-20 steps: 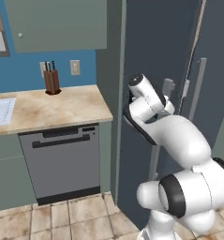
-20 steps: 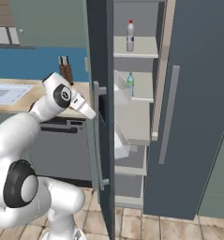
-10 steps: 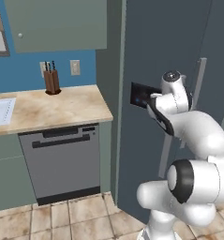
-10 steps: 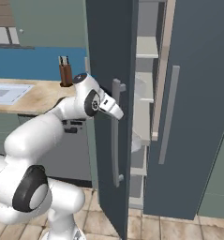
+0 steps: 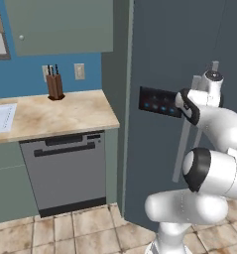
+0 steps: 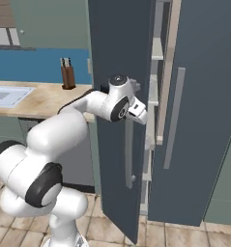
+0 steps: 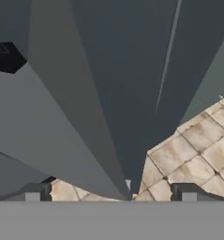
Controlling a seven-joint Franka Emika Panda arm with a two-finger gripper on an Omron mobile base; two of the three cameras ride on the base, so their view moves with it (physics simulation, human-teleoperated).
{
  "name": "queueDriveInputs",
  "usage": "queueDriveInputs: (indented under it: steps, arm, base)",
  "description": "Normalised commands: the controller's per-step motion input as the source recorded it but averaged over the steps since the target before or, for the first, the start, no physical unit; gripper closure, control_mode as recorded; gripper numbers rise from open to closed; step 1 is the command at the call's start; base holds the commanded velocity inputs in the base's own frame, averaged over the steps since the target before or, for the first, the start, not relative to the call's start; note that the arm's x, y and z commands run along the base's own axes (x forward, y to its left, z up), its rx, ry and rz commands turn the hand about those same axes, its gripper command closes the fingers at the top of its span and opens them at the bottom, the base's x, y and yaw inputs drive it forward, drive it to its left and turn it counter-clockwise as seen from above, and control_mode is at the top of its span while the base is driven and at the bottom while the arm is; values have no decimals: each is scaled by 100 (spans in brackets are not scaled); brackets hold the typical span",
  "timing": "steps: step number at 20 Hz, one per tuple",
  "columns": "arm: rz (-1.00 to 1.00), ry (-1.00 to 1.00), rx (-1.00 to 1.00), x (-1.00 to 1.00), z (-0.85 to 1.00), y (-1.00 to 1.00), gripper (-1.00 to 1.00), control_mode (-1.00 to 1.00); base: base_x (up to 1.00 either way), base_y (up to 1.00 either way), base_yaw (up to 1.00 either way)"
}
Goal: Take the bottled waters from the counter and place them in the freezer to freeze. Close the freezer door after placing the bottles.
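- Counter [image 5: 65,114] at far left, beige top with a knife block [image 5: 54,85] on it; no bottles visible on the part in shot.
- Dishwasher [image 5: 68,168] below the counter, shut, not part of the job.
- Freezer door [image 6: 119,96] next, tall slate slab, ajar: in the right base view its free edge stands out from the freezer [image 6: 199,106] with a narrow gap showing pale shelf edges [image 6: 153,96] behind. Bottles not visible through the gap, can't tell where they sit.
- Display panel [image 5: 159,101] on the door's outer face, just left of the arm's wrist.
- Gripper [image 6: 137,112] right at the door's long bar handle [image 6: 129,154], pressed against the outer face near the handle's top. Handle's long axis is vertical, running down from the hand toward the floor.
- Fingertips [image 7: 183,191] spread fully apart in the hand view, nothing between them.
- Key relation, as a judgement: hand is on the outside of the door, freezer body lies to its right, so pushing rightward would shut the gap.
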Motion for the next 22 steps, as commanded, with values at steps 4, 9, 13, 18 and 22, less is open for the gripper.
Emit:
queueDriveInputs:
  steps: [4,9,13,18,22]
  arm:
    - [5,-5,0,4,0,0,-100,-100]
    - [4,-12,-1,47,0,-2,-100,-100]
    - [3,-15,-10,47,0,-3,-100,-100]
    - [4,-11,-10,43,1,0,-100,-100]
    - [10,-11,-5,58,0,-12,-100,-100]
  base:
    - [0,0,0]
    - [0,0,0]
    - [0,0,0]
    - [0,0,0]
    - [0,0,0]
